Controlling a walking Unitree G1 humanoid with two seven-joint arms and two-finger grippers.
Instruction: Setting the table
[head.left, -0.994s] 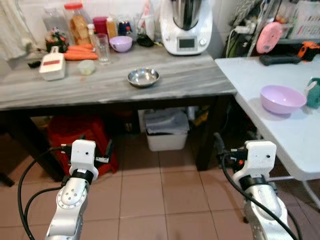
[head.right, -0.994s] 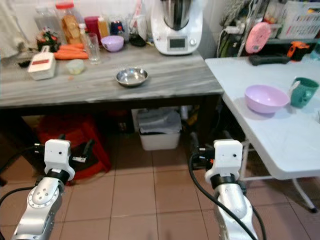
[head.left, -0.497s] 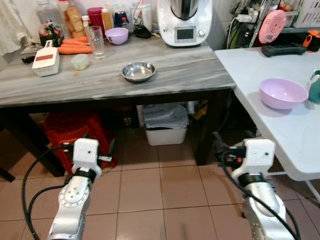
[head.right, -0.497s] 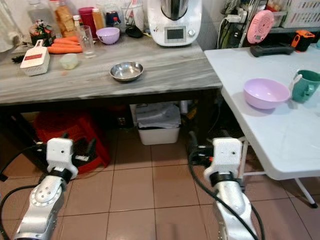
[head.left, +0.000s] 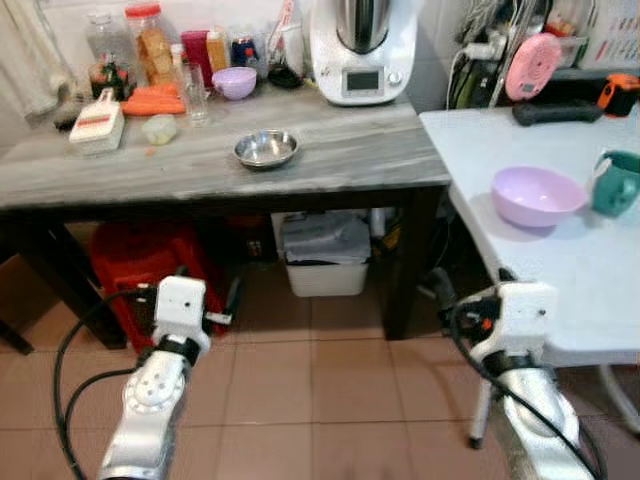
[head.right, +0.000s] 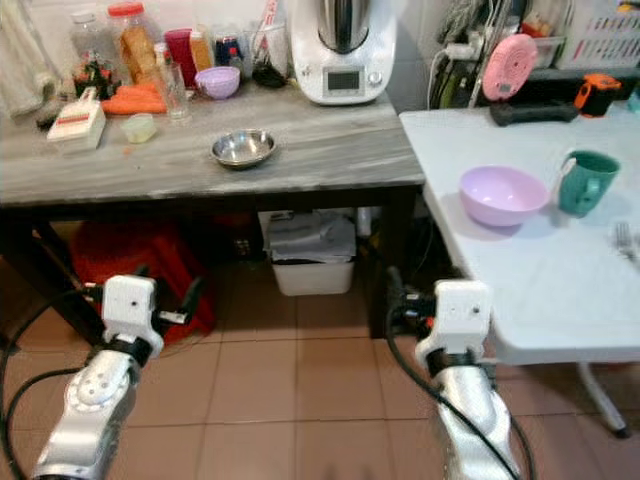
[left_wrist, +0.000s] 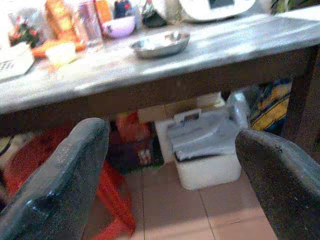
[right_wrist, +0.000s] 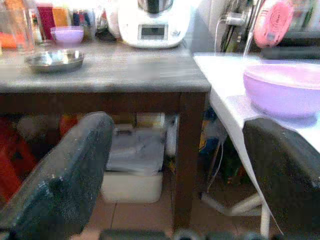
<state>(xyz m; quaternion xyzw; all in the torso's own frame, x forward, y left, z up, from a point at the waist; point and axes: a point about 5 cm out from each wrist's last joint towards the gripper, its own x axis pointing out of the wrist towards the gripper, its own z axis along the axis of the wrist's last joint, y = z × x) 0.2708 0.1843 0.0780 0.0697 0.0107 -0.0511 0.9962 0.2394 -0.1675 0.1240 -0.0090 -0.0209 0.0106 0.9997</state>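
A steel bowl (head.left: 266, 149) sits on the grey counter table (head.left: 350, 150), with a small purple bowl (head.left: 234, 82) and a glass (head.left: 197, 100) behind it. To the right, the white table (head.left: 590, 270) carries a large purple bowl (head.left: 538, 195), a teal mug (head.left: 615, 182) and a fork (head.right: 625, 238). Both arms are low over the tiled floor, in front of the tables. My left gripper (left_wrist: 172, 135) is open and holds nothing. My right gripper (right_wrist: 180, 125) is also open and holds nothing, just below the near corner of the white table.
A white kitchen machine (head.left: 362, 45), carrots (head.left: 152, 100), jars and a white grater (head.left: 96, 125) crowd the counter's back and left. Under it stand a red stool (head.left: 140, 270) and a white storage box (head.left: 322, 258). A dark table leg (head.left: 405, 260) stands between the two tables.
The whole picture has shifted as the camera moved, bringing more of the white table and the mug into view. Both grippers keep the same low, open pose. Nothing on the tables has moved.
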